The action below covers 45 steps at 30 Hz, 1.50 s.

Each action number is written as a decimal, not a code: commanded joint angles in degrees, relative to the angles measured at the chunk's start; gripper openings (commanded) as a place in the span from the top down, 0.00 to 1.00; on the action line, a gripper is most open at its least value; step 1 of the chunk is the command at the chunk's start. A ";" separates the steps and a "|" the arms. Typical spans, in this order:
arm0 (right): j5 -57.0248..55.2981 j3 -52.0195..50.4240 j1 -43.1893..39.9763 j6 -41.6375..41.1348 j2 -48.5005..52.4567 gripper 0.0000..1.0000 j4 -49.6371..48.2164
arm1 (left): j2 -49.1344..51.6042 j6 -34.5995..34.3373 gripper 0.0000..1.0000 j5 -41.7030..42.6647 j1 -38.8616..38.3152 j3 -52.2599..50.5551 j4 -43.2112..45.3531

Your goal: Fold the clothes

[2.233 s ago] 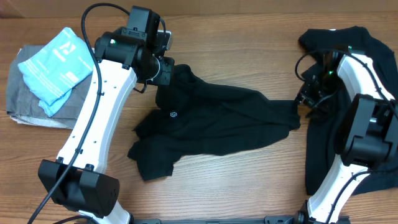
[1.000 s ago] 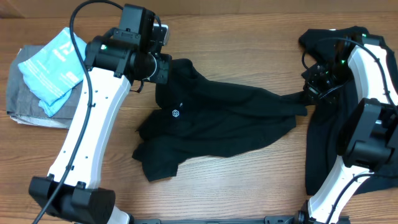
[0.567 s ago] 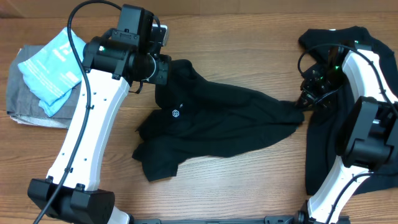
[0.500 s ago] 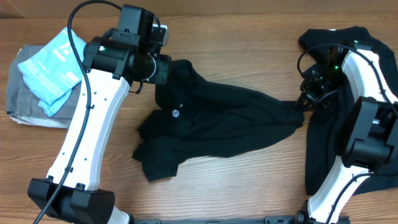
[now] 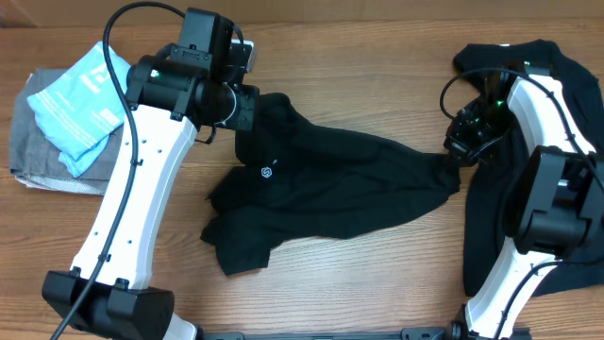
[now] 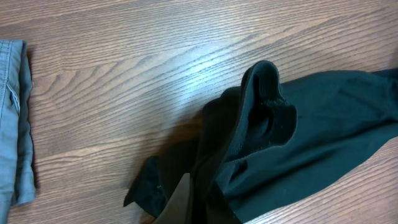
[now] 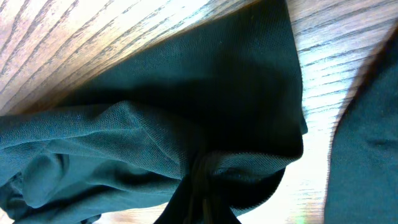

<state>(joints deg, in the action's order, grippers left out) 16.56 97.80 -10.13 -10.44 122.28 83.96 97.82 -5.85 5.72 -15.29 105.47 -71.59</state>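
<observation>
Stretching across the middle of the wooden tabletop point(image 5: 359, 57), a black polo shirt point(image 5: 330, 184) lies crumpled and unfolded, so the folding looks barely begun: no neat crease or squared edge shows anywhere, and the smoothing and every fold appear to be left to do. The shirt runs from upper left to right, with a small white logo point(image 5: 265, 173) facing up on the chest and a short sleeve point(image 5: 231, 250) bunched toward the front edge. Its soft knit fabric is rumpled into long ridges. The left claw point(image 5: 247, 110) is closed on the shirt near the collar point(image 6: 267, 99), which the left wrist view shows standing up in a loose loop above the wood. The right claw point(image 5: 454, 153) is closed on the opposite end, where the right wrist view shows the cloth gathered into a tight pinch. Between the two grips the garment sags onto the wood rather than hanging taut. More black clothing point(image 5: 495, 227) lies spread flat along the right edge beneath the right arm, also unfolded. At far left, well apart from the shirt, a grey folded garment point(image 5: 33, 156) carries a light blue plastic packet point(image 5: 80, 99) on top.
</observation>
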 commanded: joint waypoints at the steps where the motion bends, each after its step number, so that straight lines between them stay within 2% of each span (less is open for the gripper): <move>1: 0.22 -0.15 -0.07 0.50 -2.12 0.96 -0.28 | -1.55 -0.33 0.96 -0.46 0.00 1.27 0.26; 6: 0.24 3.61 -1.92 0.48 -5.31 0.96 1.88 | -5.09 -0.90 0.96 -2.32 1.16 3.37 1.18; 18: 0.24 10.78 -2.78 0.20 -23.08 0.96 5.90 | -16.55 -3.02 0.96 -2.43 2.21 9.31 1.86; 32: -0.22 34.12 -3.45 -2.08 -32.85 0.96 13.07 | -24.44 -2.99 0.96 -3.02 2.21 25.14 -2.16; 45: 0.70 35.36 -13.73 -3.08 -42.10 0.96 13.07 | -31.50 -3.06 0.96 -7.19 2.19 38.05 -3.65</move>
<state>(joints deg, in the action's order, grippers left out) 17.50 132.00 -22.22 -13.32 82.98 97.32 67.85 -8.03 0.99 -13.30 140.55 -75.77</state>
